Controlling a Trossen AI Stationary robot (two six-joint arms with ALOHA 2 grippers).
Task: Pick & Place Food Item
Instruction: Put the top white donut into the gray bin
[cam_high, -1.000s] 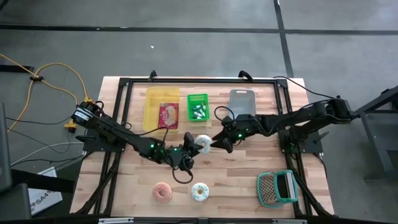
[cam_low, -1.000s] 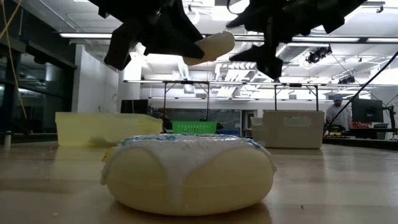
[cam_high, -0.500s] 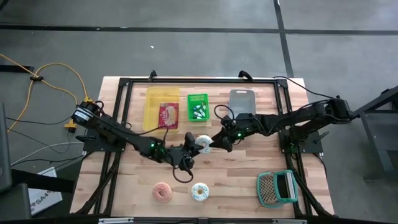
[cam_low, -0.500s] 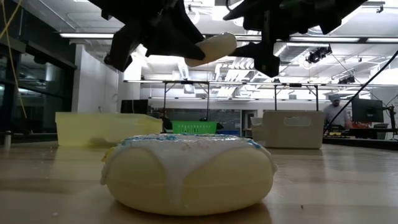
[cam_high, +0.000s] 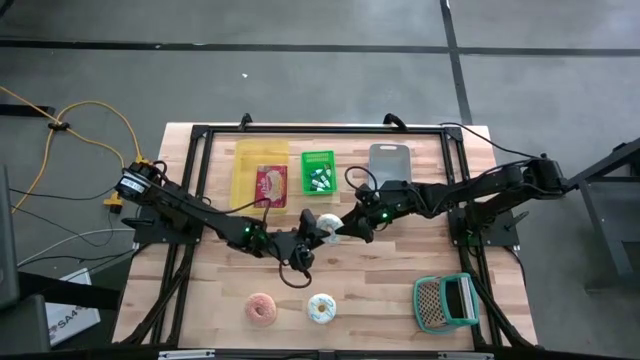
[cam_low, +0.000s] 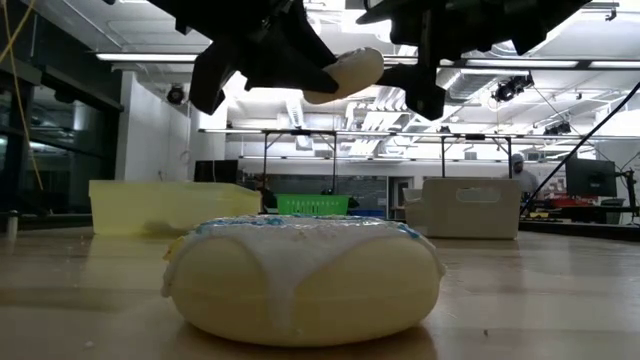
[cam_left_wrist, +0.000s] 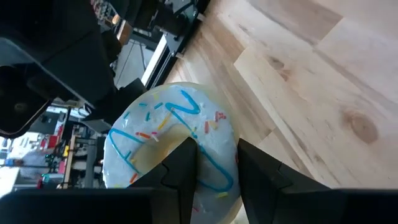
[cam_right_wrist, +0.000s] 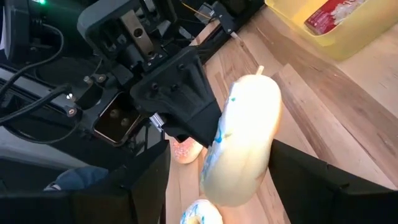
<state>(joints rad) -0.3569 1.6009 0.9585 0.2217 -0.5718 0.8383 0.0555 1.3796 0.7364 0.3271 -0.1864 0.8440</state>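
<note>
A white-iced donut (cam_high: 329, 228) with blue lines and sprinkles hangs above the table's middle, and my left gripper (cam_high: 318, 230) is shut on it. In the low view the held donut (cam_low: 347, 72) shows high up, edge on. My right gripper (cam_high: 346, 227) faces it from the table's right, open. Its fingers (cam_right_wrist: 298, 177) stand on either side of the donut (cam_right_wrist: 244, 146); I cannot tell whether they touch it. Near the front edge, a pink donut (cam_high: 262, 308) and a second white donut (cam_high: 321, 308) lie flat on the table. My left gripper holds the donut by its ring (cam_left_wrist: 214, 163), with one finger (cam_left_wrist: 183, 165) in the hole and the other outside the rim. The fingers come from the table's left, slanting a little down. The donut is lifted clear of the table and tilted.
Along the far edge stand a yellow bin (cam_high: 247, 160) with a red packet, a green bin (cam_high: 318, 172) and a grey bin (cam_high: 389, 160). A green grater-like basket (cam_high: 444, 302) lies at the near right. Bare wood lies between the donuts and the bins.
My right gripper has risen a little beside the held donut. The donut stays lifted in my left gripper, and both grippers keep the same finger gap.
</note>
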